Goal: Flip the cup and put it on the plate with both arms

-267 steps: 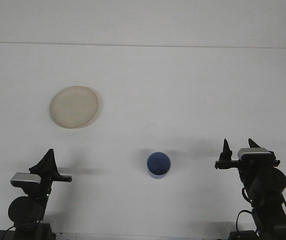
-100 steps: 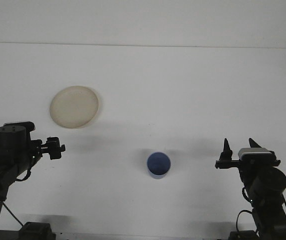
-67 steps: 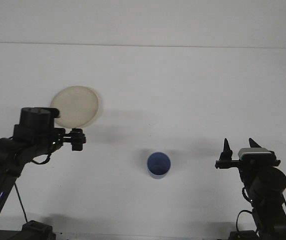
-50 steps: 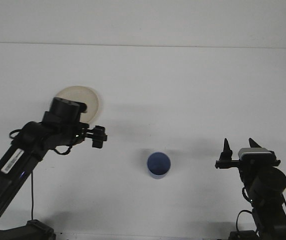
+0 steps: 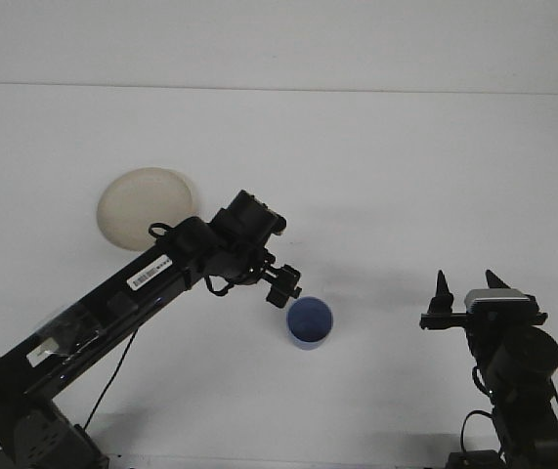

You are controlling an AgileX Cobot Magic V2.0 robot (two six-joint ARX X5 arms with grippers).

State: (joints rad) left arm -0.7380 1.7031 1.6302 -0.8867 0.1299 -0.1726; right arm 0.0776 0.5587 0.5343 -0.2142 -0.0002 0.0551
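Blue cup (image 5: 310,322) upright; plate (image 5: 145,207) apart

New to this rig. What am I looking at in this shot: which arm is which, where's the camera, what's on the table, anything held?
There is one camera, looking forward over a white table from the robot's side, so the robot's left arm is on the picture's left. The machine has two black jointed arms, each ending in a two-finger gripper.

The left arm is stretched out diagonally across the table, and its left gripper sits just beside the upper left rim of the blue cup. Whether its fingers are open cannot be told. It holds nothing that I can see.

The right gripper is parked at the lower right, fingers apart and pointing up, empty.

On the table, the cup stands with its opening up, and a pale round plate lies further back on the left.
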